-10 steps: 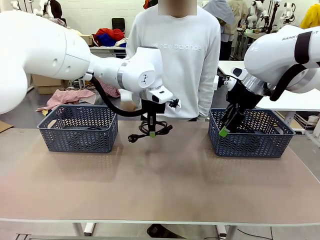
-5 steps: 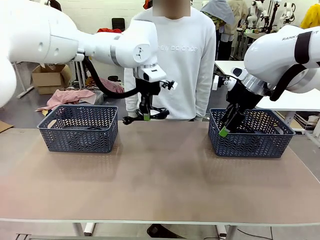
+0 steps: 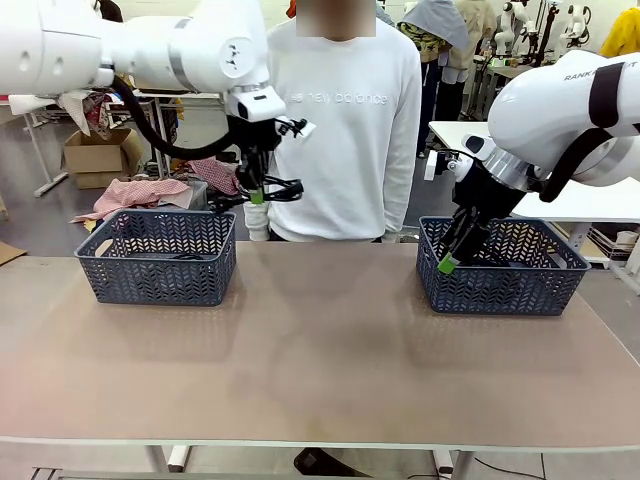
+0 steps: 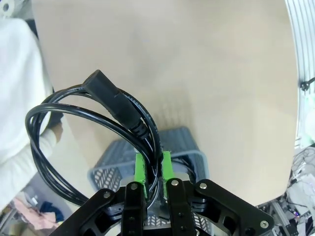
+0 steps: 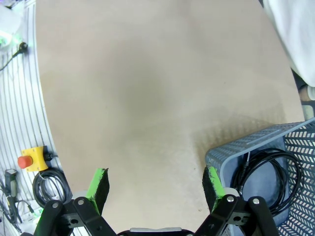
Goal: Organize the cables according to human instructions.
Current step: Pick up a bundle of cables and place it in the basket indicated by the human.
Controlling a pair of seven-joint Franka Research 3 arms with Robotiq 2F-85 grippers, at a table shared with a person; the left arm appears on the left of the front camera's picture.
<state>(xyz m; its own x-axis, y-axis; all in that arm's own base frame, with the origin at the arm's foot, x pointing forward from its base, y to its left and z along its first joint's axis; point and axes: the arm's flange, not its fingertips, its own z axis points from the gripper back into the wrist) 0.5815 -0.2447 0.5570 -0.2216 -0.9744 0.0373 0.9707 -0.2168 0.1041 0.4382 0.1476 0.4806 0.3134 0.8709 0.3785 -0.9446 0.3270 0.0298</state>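
Two grey baskets sit on the desk (image 3: pixel 320 350), one at each end. Left basket (image 3: pixel 158 257): a dark cable seems to lie inside, hard to make out through the mesh. Left claw (image 3: pixel 256 197) is raised above the inner edge of that basket, clenched on a coiled black cable (image 3: pixel 262 191); the loop and plug hang clear of the desk. Left wrist view confirms: green pads (image 4: pixel 141 168) pinch the cord strands, the coil swings out to one side with its plug (image 4: pixel 114 96) uppermost, basket underneath. A person (image 3: pixel 345 130) stands at the far side, centre. Right basket (image 3: pixel 502 265) holds one coiled cable (image 5: pixel 266 172). Right claw (image 3: pixel 448 262) hangs at that basket's near left corner, jaws released, holding nothing.

Step in hand, as judged: carrying the gripped cable to the left basket. Next move calls for centring over the basket opening, lowering until the coil is within the walls, then releasing. Risk: the plug could catch on the rim.
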